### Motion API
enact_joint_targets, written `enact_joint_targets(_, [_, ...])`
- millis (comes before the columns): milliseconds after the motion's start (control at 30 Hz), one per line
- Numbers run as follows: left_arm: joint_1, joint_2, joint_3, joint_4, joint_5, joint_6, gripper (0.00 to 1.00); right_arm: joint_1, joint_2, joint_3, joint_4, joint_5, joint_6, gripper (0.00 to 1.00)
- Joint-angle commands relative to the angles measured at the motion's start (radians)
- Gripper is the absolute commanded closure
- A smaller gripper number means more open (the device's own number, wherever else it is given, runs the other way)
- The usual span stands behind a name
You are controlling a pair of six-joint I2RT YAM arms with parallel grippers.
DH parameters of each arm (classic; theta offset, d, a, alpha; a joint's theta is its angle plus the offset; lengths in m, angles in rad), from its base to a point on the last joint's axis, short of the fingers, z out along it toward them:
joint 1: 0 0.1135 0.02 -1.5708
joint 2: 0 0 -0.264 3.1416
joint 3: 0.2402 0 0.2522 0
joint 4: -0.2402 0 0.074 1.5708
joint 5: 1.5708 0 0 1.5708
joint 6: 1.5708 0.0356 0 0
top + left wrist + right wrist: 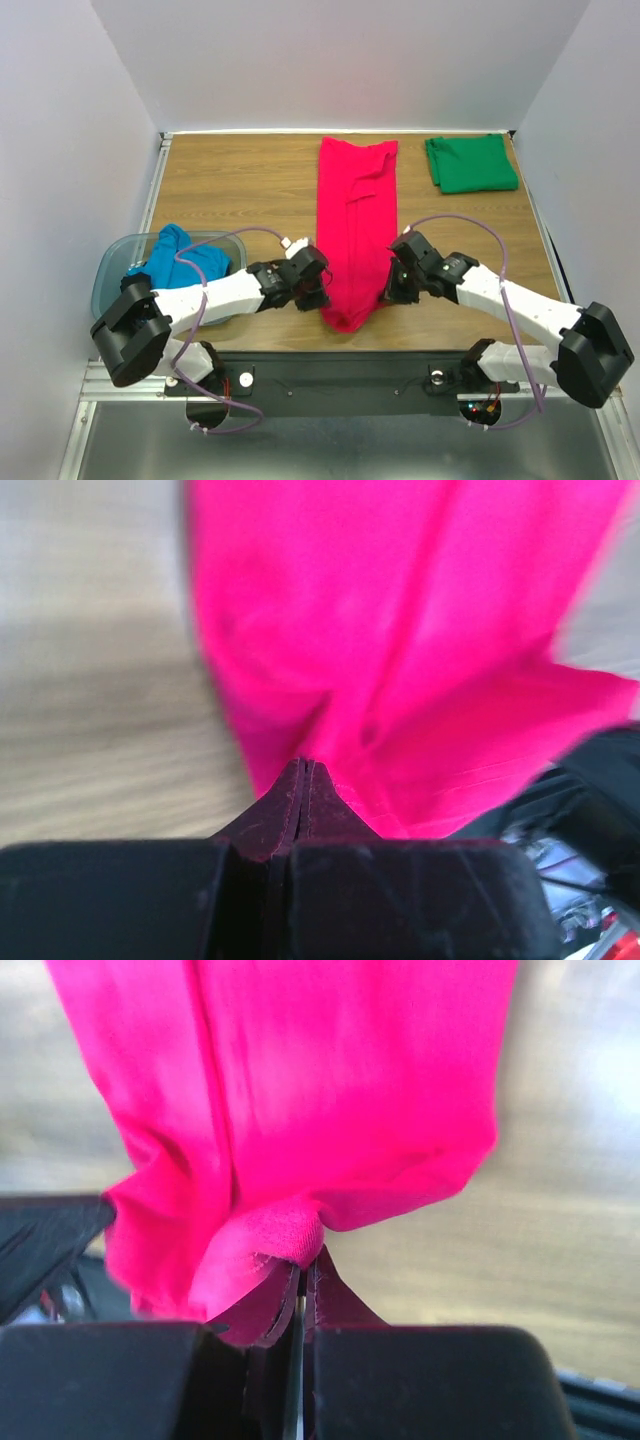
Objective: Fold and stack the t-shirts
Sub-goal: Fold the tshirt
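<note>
Your left pincer (303, 780) pinches a thin edge of the crimson-pink t-shirt (355, 220); right pincer (303, 1280) grips a bunched fold. Uneven lifting could slip the thinner hold.

pink shirt (355, 230): far end is running off the top edge of both wrist views; folds are blurring.
left gripper (303, 780): the left arm (210, 292) is covering its fingertips in the top view.
right gripper (305, 1278): how deep the cloth is sitting between its tips is not showing.
blue shirt (180, 255): the left arm is crossing part of it.
tub (112, 262): near side is lying partly under that arm.
green shirt (470, 163): at the table's (240, 190) far right corner, layers are looking too small to count.
</note>
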Motion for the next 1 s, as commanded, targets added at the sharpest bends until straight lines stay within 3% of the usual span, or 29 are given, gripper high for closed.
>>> enact_joint_targets(0, [0.064,0.026,0.140,-0.008,-0.036,0.123,1.00,0.000,0.041,0.127,-0.004,0.217,-0.038,1.00])
enact_joint_targets(333, [0.266,0.202,0.377,-0.031,-0.046,0.277,1.00,-0.095,0.256,0.403,0.009,0.392,-0.130,1.00])
enact_joint_targets(567, [0.339,0.351,0.611,-0.051,-0.057,0.355,1.00,-0.172,0.373,0.527,0.042,0.409,-0.184,1.00])
enact_joint_targets(967, [0.420,0.532,0.810,-0.065,-0.082,0.404,1.00,-0.270,0.524,0.652,0.099,0.338,-0.261,1.00])
